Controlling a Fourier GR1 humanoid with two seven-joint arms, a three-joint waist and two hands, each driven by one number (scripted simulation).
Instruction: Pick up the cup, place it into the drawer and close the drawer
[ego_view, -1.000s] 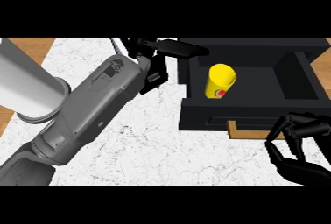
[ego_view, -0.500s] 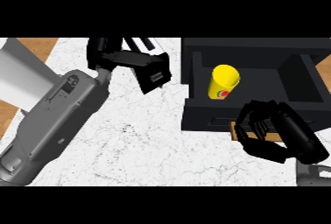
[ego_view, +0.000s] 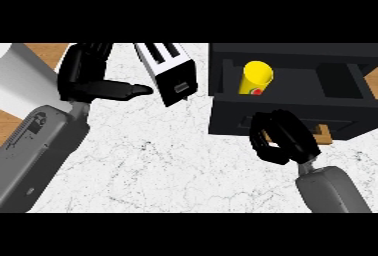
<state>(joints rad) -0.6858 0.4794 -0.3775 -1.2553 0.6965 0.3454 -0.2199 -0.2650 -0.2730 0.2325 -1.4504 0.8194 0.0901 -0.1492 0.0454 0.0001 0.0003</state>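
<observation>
The yellow cup (ego_view: 256, 77) stands in the open drawer (ego_view: 295, 112), just above the right hand (ego_view: 284, 137), whose curled fingers (ego_view: 267, 131) hold nothing.

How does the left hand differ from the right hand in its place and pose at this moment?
The left hand is at the upper left over the counter, thumb stretched toward the toaster; the right hand is at the drawer front, fingers curled. Both are black and hold nothing.
</observation>
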